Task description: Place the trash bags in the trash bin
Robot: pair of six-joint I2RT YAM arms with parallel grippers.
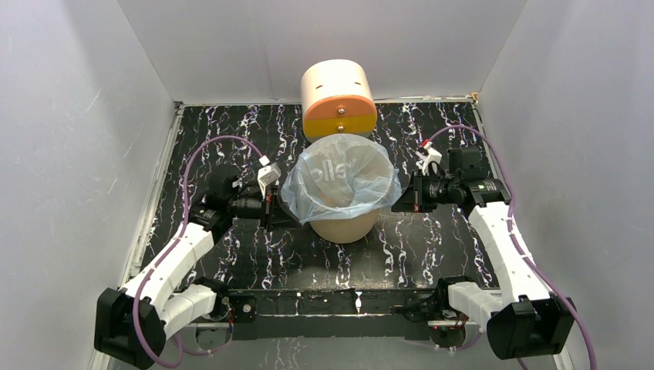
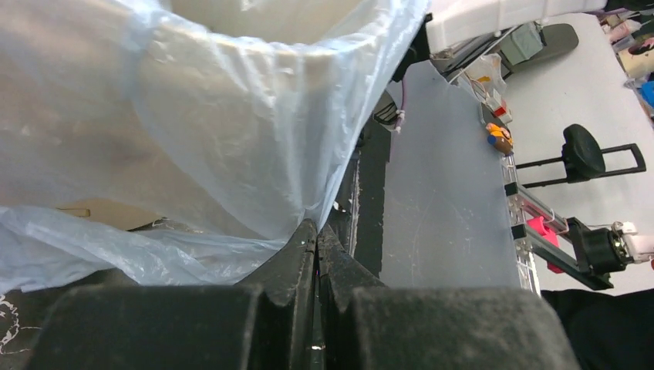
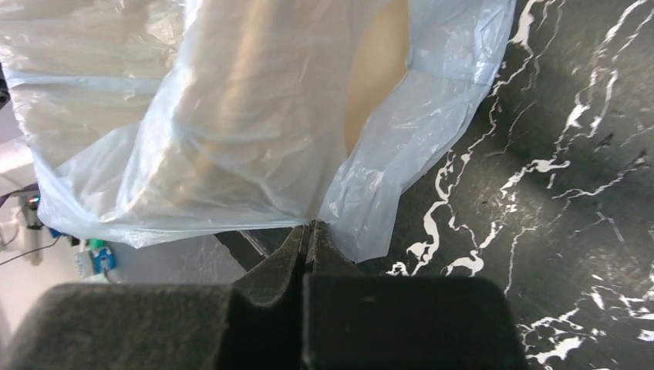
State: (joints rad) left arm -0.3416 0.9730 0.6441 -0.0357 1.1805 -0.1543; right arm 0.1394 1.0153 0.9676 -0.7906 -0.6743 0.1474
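My left gripper and right gripper pinch opposite hems of the trash bag, jaws closed. Film overhangs the trash bin rim; cream cylinder close behind.

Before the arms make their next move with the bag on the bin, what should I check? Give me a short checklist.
1. Left gripper shut on the trash bag edge: ok.
2. Right gripper shut on the opposite edge: ok.
3. Bag mouth spread open over the trash bin rim: ok.
4. Bin standing upright: ok.
5. Bag bottom reaching the bin floor: cannot tell.
6. Cream cylinder behind the bin, apart from both arms: ok.
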